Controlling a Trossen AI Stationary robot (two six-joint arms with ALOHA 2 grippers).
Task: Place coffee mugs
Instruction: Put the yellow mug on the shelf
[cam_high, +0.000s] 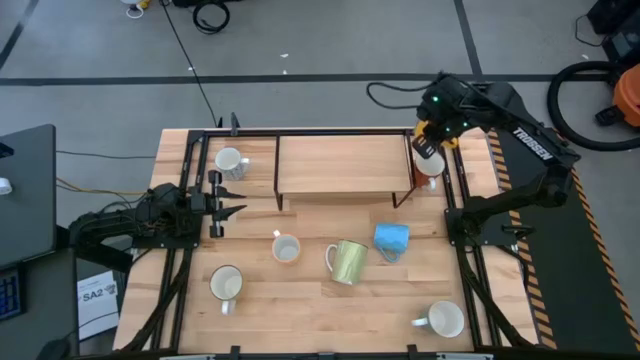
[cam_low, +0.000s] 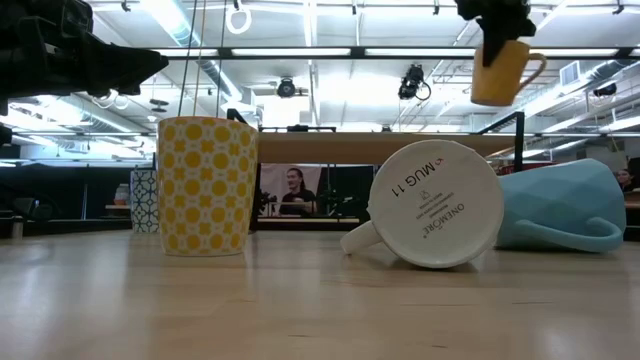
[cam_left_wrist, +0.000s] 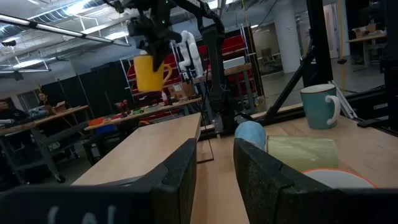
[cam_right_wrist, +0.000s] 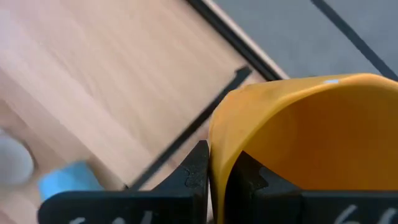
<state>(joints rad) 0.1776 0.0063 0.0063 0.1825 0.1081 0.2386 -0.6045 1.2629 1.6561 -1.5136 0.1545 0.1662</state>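
Note:
My right gripper (cam_low: 497, 30) is shut on an orange-yellow mug (cam_low: 503, 72), high above the table's far right corner, beside the right end of a raised wooden shelf (cam_high: 340, 165). My left gripper (cam_left_wrist: 214, 163) waits open at the table's left side, pointing level across it. On the table, a pale yellow-green mug (cam_high: 348, 261) and a light blue mug (cam_high: 392, 241) lie on their sides. A yellow patterned mug, a teal mug and two white mugs (cam_high: 226, 283) (cam_high: 443, 320) (cam_high: 229, 160) stand upright. My right gripper pinches the orange-yellow mug's wall at the rim (cam_right_wrist: 217, 158), one finger (cam_right_wrist: 252, 177) inside the mug and the other outside. The fingers come from above, slanting steeply down. The mug hangs below them, mouth up and slightly tilted, lifted clear of the table and shelf.
A red-brown mug (cam_high: 431, 167) sits below my right gripper by the shelf's right leg. Black frame rails (cam_high: 190, 200) run along both sides of the table. The low view shows a yellow patterned mug (cam_low: 207, 185) upright and a white mug (cam_low: 435, 205) on its side.

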